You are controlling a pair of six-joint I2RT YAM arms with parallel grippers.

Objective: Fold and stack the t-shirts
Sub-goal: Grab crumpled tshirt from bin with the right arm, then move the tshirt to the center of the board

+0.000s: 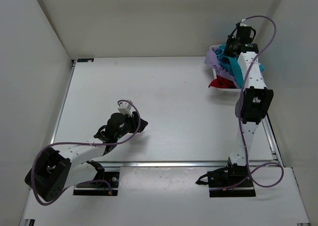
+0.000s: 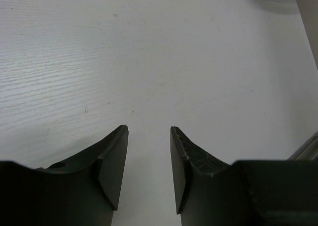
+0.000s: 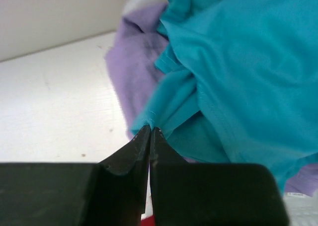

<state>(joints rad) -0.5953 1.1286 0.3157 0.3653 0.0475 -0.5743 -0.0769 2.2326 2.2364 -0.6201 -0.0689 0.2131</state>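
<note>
Three t-shirts lie bunched in a white basket (image 1: 223, 90) at the far right of the table. The teal t-shirt (image 1: 232, 67) is on top, the lavender t-shirt (image 1: 213, 62) hangs over the left rim, and the red t-shirt (image 1: 220, 82) lies at the front. My right gripper (image 1: 229, 49) is over the basket, shut on a fold at the teal t-shirt's (image 3: 233, 52) edge, with the lavender t-shirt (image 3: 134, 77) behind it. My left gripper (image 1: 142, 126) is open and empty low over the bare table; the left wrist view shows it (image 2: 149, 136).
White walls enclose the table on the left, back and right. The right arm's elbow (image 1: 255, 104) stands just in front of the basket. A metal rail (image 1: 174, 163) runs along the near edge, with the arm bases in front of it.
</note>
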